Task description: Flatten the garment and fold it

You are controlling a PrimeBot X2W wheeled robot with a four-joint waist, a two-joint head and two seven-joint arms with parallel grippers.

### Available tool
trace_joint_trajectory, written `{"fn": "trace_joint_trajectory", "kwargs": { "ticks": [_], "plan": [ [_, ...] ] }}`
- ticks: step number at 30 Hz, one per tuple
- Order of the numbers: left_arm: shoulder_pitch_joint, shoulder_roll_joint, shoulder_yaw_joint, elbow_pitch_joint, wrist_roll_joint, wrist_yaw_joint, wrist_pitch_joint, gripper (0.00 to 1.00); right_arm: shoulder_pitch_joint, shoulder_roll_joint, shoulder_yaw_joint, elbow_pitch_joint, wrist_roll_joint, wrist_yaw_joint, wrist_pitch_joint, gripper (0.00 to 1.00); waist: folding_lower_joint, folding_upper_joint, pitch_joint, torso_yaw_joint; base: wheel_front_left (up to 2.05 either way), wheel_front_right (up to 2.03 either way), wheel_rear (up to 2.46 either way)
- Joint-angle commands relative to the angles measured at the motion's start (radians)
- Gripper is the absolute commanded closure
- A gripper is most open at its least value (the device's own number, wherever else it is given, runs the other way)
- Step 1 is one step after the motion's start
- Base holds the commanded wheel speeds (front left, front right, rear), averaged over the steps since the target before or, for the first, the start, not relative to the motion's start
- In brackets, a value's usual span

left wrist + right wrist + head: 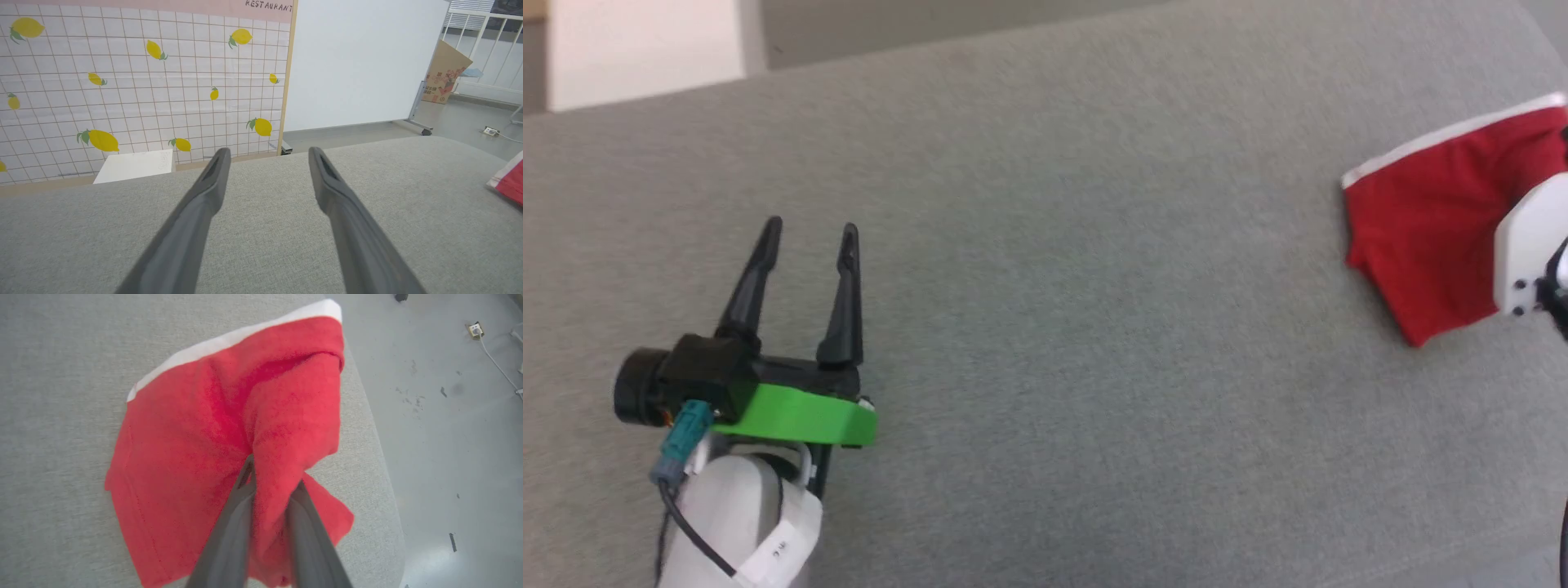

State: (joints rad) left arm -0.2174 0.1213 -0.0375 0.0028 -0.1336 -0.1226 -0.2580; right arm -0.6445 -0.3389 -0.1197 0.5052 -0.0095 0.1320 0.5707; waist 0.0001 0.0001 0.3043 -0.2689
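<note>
head: left hand [810,226] spread wide, empty, over grey padded surface [1094,327]; garment [1429,220] lies far right | left wrist: jaws apart, red corner at right edge | right wrist: right hand [273,471] pinches garment's raised fold

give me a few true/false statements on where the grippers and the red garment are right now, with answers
1. The right gripper is shut on a fold of the red garment. True.
2. The left gripper holds the garment too. False: it is open and empty above bare grey upholstery, apart from the garment.
3. The garment lies flat. False: it is bunched, with a fold raised in the right gripper.
4. A white band edges the garment. True.
</note>
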Motion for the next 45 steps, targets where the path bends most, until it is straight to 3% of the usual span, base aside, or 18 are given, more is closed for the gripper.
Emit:
{"fn": "trace_joint_trajectory", "kwargs": {
  "ticks": [1,8,18,19,20,21,27,31,37,45],
  "plan": [
    [-0.020,0.019,0.002,-0.011,0.018,-0.003,-0.004,0.00,-0.029,-0.002,-0.016,0.015,-0.039,-0.001,-0.032,1.00,-0.0001,-0.0001,0.126,-0.105,0.00,0.00,0.00],
    [-0.045,0.072,0.000,-0.062,0.030,-0.004,0.031,0.00,-0.103,-0.019,-0.123,0.103,-0.212,-0.001,-0.173,1.00,-0.0001,-0.0001,0.196,-0.106,0.00,0.00,0.00],
    [-0.038,0.089,-0.001,-0.091,0.025,0.003,0.051,0.00,-0.162,0.021,-0.259,0.173,-0.339,-0.001,-0.301,1.00,-0.0001,-0.0001,0.211,-0.064,0.00,0.00,0.00],
    [-0.037,0.088,-0.003,-0.089,0.024,0.004,0.050,0.00,-0.162,0.022,-0.269,0.181,-0.349,-0.001,-0.305,0.94,-0.0001,-0.0001,0.205,-0.060,0.00,0.00,0.00],
    [-0.036,0.085,-0.005,-0.085,0.023,0.006,0.047,0.00,-0.159,0.024,-0.284,0.191,-0.361,-0.001,-0.306,0.41,-0.0001,-0.0001,0.197,-0.055,0.00,0.00,0.00],
    [-0.036,0.081,-0.007,-0.080,0.021,0.007,0.044,0.00,-0.155,0.023,-0.297,0.199,-0.370,-0.001,-0.304,0.00,-0.0001,-0.0001,0.188,-0.050,0.00,0.00,0.00],
    [-0.021,0.042,-0.024,-0.018,-0.002,0.013,0.015,0.00,-0.098,-0.001,-0.378,0.203,-0.412,-0.001,-0.321,0.00,-0.0001,-0.0001,0.088,-0.007,0.00,0.00,0.00],
    [0.008,0.010,-0.032,0.036,-0.021,0.014,0.002,0.00,-0.038,0.008,-0.383,0.171,-0.377,-0.001,-0.365,0.00,-0.0001,-0.0001,-0.003,0.023,0.00,0.00,0.00],
    [0.068,-0.029,-0.029,0.099,-0.056,0.017,-0.003,0.00,0.081,0.038,-0.286,0.069,-0.241,-0.001,-0.487,0.00,-0.0001,-0.0001,-0.140,0.071,0.00,0.00,0.00],
    [0.120,-0.057,-0.025,0.138,-0.065,0.025,-0.004,0.00,0.284,0.095,-0.147,-0.203,-0.011,-0.001,-0.591,0.00,-0.0001,-0.0001,-0.245,0.164,0.00,0.00,0.00]
  ]
}}
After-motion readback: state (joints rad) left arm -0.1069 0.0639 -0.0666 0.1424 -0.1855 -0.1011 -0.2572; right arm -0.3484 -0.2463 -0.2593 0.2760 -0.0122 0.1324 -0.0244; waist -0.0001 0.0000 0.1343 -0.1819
